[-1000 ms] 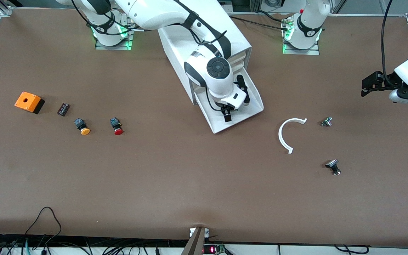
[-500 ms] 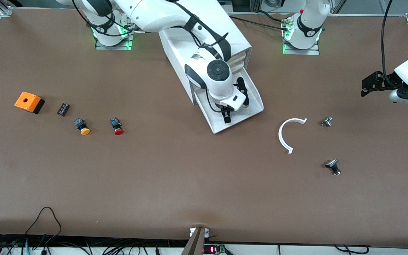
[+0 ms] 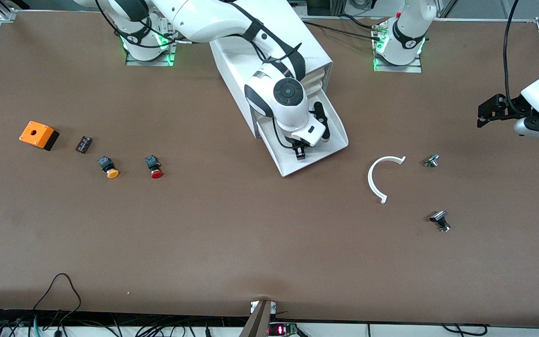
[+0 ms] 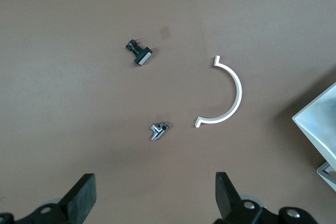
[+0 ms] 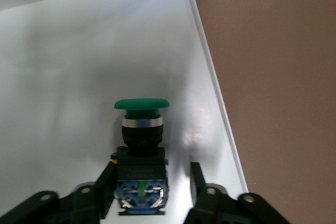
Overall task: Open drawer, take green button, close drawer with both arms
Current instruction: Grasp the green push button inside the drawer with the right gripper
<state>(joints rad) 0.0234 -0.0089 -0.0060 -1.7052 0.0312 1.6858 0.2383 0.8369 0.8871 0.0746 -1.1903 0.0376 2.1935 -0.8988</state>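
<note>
While the small green-capped, dark-bodied push button (image 5: 140, 150) lies in the pulled-out shallow white plastic drawer (image 3: 332, 140) near the table's robot-side edge, the spread right gripper (image 5: 151, 188) straddles it; a squarely centred closure on its body is advised. The left gripper (image 4: 152, 198) waits, parted, over the table's left-arm edge.

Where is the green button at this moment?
The button lies in the open drawer, as the right wrist view shows. The right gripper, open, has a finger on each side of its dark body; the front view hides it under that arm.
</note>
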